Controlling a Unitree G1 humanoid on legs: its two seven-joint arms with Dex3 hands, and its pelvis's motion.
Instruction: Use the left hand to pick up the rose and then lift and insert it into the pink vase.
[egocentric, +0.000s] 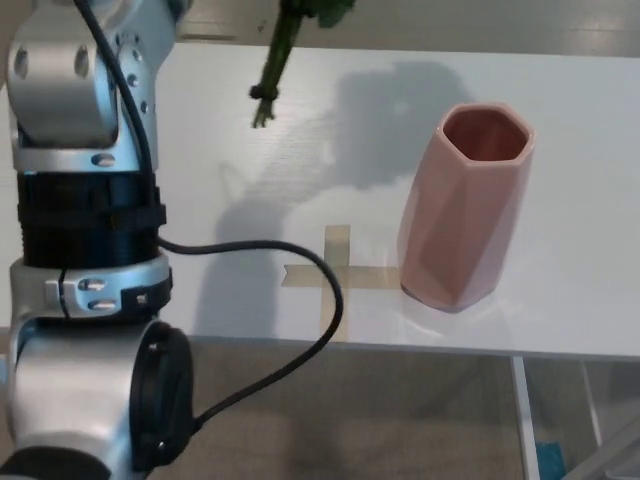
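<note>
We are seeing the rose (278, 58) hanging stem-down at the upper centre of the frame, bloom cropped, left of the pink vase (463, 206) standing at right; our left hand is out of frame, gripping the rose.

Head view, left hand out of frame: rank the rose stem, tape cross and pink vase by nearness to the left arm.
1. Rose stem, hanging at top centre.
2. Tape cross, on the table's front middle.
3. Pink vase, standing at the right.

Bright, even light; soft grey shadows fall on the white table (560, 290) left of the sharply focused pink vase (463, 205).
</note>
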